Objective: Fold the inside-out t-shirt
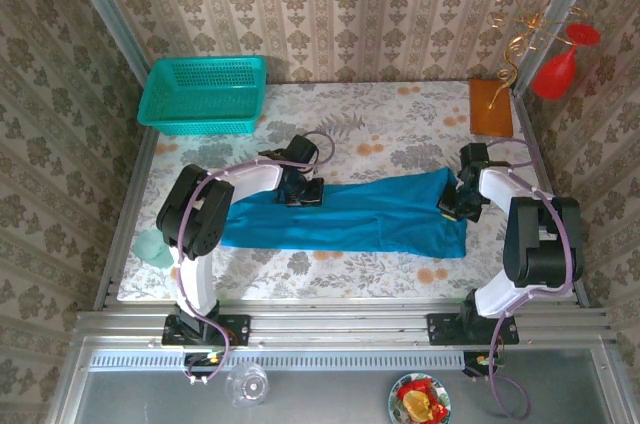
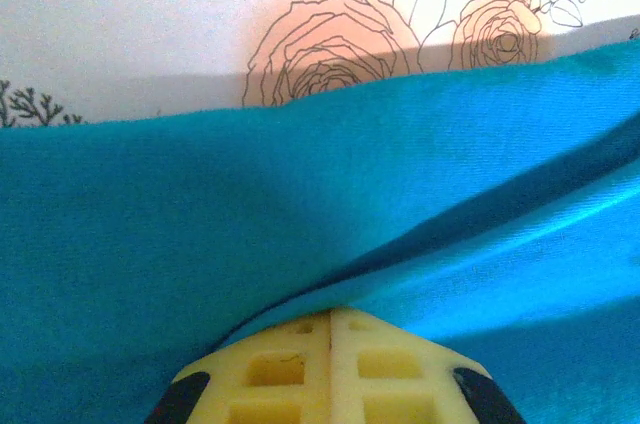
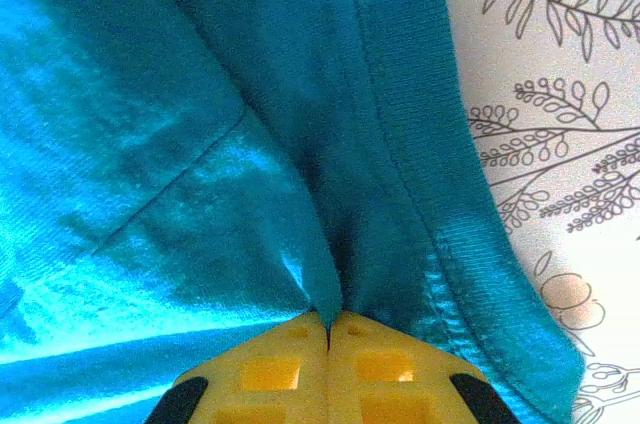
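T-shirt [image 1: 350, 219] lies in a long band across mid table [image 1: 400, 104]. Left tool [image 1: 300, 191] sits at its far edge, jaws pressed together on a fold of cloth. Right tool [image 1: 452, 204] is at the right end, pinching gathered cloth beside the hem. Mesh basket [image 1: 203, 94] sits in the far left corner.

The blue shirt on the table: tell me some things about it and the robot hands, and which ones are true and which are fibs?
1. The t-shirt lies stretched in a long strip across the table. True.
2. The left gripper is wide open above the cloth. False: its fingers are shut on a fold of the t-shirt.
3. The right gripper is shut on the t-shirt. True.
4. The basket is touching the t-shirt. False: it stands apart from it at the table's far left corner.
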You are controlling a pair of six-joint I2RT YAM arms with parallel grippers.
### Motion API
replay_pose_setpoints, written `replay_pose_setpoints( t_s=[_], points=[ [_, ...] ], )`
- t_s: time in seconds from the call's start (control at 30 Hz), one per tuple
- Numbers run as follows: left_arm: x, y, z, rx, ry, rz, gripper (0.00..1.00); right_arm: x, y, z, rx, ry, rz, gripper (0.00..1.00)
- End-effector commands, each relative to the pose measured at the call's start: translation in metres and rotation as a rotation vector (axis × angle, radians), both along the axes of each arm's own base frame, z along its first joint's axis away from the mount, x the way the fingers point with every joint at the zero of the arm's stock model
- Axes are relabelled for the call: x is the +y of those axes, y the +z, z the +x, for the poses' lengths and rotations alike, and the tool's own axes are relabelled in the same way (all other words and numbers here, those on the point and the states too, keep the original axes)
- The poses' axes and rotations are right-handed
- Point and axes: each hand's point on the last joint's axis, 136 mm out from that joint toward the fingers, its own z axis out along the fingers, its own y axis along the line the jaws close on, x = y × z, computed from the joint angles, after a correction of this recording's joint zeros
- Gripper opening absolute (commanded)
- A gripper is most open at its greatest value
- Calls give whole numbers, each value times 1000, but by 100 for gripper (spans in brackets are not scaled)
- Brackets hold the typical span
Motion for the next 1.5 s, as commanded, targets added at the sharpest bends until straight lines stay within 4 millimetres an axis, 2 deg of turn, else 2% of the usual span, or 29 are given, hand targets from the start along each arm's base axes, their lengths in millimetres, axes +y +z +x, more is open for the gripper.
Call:
replay_pose_setpoints(
  t_s=[0.0, 0.03, 0.13, 0.17, 0.23, 0.37, 0.53, 0.67, 0.77, 0.93, 1.03, 1.13, 1.4, 1.43, 1.47],
  points=[
    [27, -11, -7, 22, 11, 92, 5, -13, -9, -12, 59, -42, -77, 0],
    [28, -8, -7, 14, 10, 89, 5, -14, -7, -12, 53, -44, -84, 1],
    [32, 8, -2, -26, 19, 81, 5, -14, 10, -12, 23, -32, -112, 15],
    [35, 15, 0, -43, 25, 82, 7, -14, 17, -12, 13, -24, -119, 22],
    [44, 29, 4, -73, 36, 86, 8, -10, 31, -15, -6, -7, -124, 29],
    [72, 43, 6, -90, 63, 105, 9, 14, 52, -18, -57, 44, -110, 39],
    [120, 40, 4, -66, 134, 132, 8, 79, 52, -18, -86, 143, 2, 46],
    [150, 27, -1, -19, 196, 106, 6, 111, 37, -14, -72, 180, 42, 51],
    [160, 18, -5, 10, 224, 71, 5, 124, 22, -8, -62, 182, 88, 55],
    [174, 2, -10, 38, 269, 61, 6, 121, 3, 6, -42, 184, 58, 58],
    [178, -5, -16, 60, 278, 62, 6, 116, -10, 18, -15, 176, 53, 58],
    [176, -6, -22, 61, 278, 44, 6, 114, -15, 46, -39, 174, 62, 58],
    [160, -18, -51, 109, 295, -24, 6, 131, -16, 139, -110, 234, 123, 58],
    [157, -20, -55, 114, 292, -27, 6, 133, -19, 143, -90, 239, 135, 57],
    [153, -21, -60, 119, 287, -31, 7, 137, -17, 155, -106, 250, 154, 58]
  ],
)
